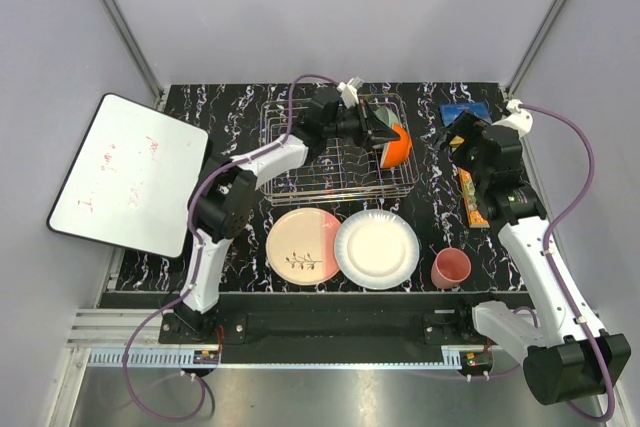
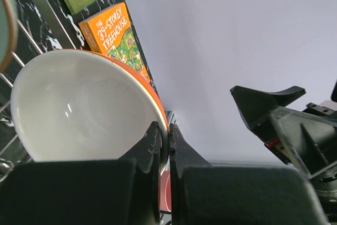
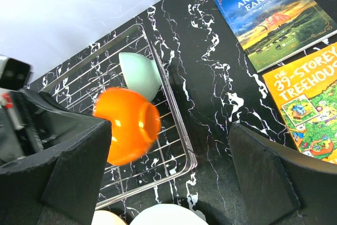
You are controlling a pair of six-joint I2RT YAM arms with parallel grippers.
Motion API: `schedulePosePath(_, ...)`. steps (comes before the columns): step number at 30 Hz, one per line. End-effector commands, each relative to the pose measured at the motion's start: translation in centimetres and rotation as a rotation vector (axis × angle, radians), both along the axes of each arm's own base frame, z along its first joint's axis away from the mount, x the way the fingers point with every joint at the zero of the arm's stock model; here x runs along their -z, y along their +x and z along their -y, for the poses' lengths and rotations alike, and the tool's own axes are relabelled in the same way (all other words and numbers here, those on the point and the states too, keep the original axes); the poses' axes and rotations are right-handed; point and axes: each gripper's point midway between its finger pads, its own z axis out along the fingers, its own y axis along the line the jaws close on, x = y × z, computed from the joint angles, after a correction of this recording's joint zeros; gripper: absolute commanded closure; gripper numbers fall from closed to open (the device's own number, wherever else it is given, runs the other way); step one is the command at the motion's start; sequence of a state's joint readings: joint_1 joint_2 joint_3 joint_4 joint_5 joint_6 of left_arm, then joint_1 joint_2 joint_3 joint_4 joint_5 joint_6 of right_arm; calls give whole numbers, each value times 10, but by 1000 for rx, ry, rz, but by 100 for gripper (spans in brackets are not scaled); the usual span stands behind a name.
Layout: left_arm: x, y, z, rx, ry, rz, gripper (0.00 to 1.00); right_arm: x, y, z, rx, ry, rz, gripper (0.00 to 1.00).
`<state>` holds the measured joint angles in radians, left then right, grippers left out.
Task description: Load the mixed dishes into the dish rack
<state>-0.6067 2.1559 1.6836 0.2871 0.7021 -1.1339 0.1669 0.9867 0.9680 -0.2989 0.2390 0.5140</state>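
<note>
rack [image 1: 300,182]: wire, back centre of the table.
white plate [image 1: 377,249]: flat in front of rack, edge against pink plate [image 1: 300,247].
orange bowl [image 1: 397,147]: on its side over rack's right end, my left gripper [image 2: 164,143] clamped on its rim.
mint bowl [image 3: 139,73]: in rack, behind orange bowl.
cup [image 1: 451,268]: upright, right of white plate.
right gripper [image 3: 168,130]: jaws wide apart, holding nothing.

Plain pale-lilac walls [image 1: 330,7], black white-veined tabletop [image 1: 430,217], silver rail [image 1: 300,357] along near edge, even light
</note>
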Motion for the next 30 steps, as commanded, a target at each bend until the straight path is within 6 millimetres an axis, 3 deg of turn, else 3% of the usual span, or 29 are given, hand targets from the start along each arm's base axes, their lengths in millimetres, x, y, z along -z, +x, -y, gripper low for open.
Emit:
schedulePosePath(1,-30,-11,17,15,-93,82,100,-17,2,-3,-13,26,62,0)
schedulePosePath(18,10,-28,10,18,-19,-12,98,-15,-2,-2,-3,16,61,0)
schedulePosePath(19,10,-28,9,19,-16,-11,92,-15,-2,-2,-3,16,60,0)
schedulePosePath(22,14,-30,5,22,16,-22,84,-14,-1,-2,-2,18,54,0)
schedulePosePath(23,17,-31,4,24,32,-35,74,-12,0,-2,-3,20,46,0)
schedulePosePath(25,19,-32,1,28,49,-35,70,-13,0,-3,-4,24,42,0)
schedulePosePath(27,21,-35,0,29,63,-38,59,-12,0,-3,-3,26,33,0)
schedulePosePath(28,22,-36,-2,34,70,-33,48,-11,0,-4,-2,28,27,0)
schedulePosePath(30,20,-38,-2,43,67,-19,47,-8,-1,-3,3,30,14,0)
